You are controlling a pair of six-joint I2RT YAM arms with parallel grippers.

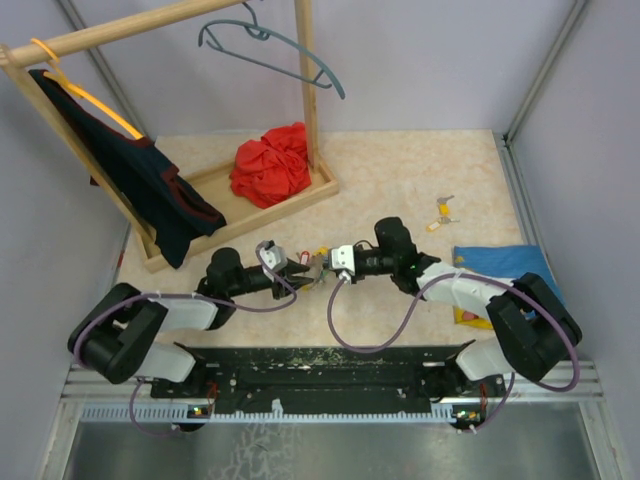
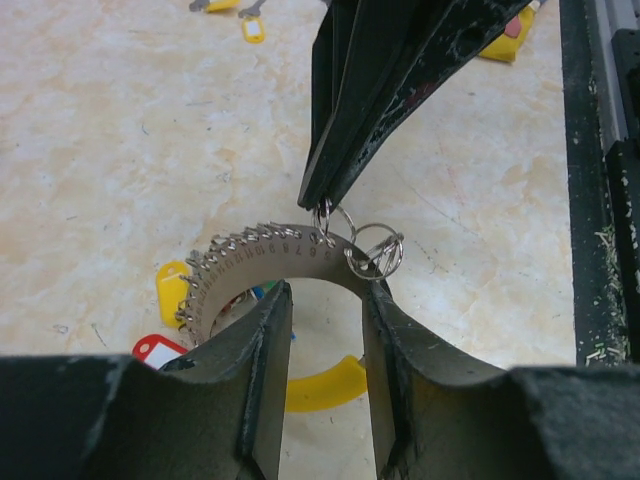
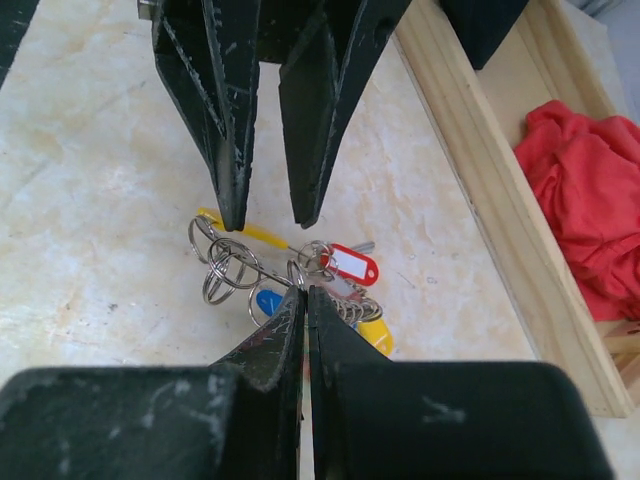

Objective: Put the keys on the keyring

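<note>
My right end effector [image 2: 322, 195] is closed on a small silver split ring [image 2: 325, 210] at the rim of the thin grey metal keyring with a yellow section [image 2: 265, 250]. That keyring sits right at the tips of my left end effector [image 2: 325, 300]. Its jaws stand apart across the band, and I cannot tell whether they bear on it.

A red-tagged small metal key [image 3: 350, 265] and a blue-tagged key [image 3: 268, 300] lie bunched just under both sets of tips, apparently already hung. Two yellow-tagged keys [image 1: 443, 212] lie loose on the bench [image 1: 400, 170], well beyond my right end effector, so I judge the job partly done.

My own fingers hide the keyring's opening. I cannot make out whether the pinched split ring carries a key.
</note>
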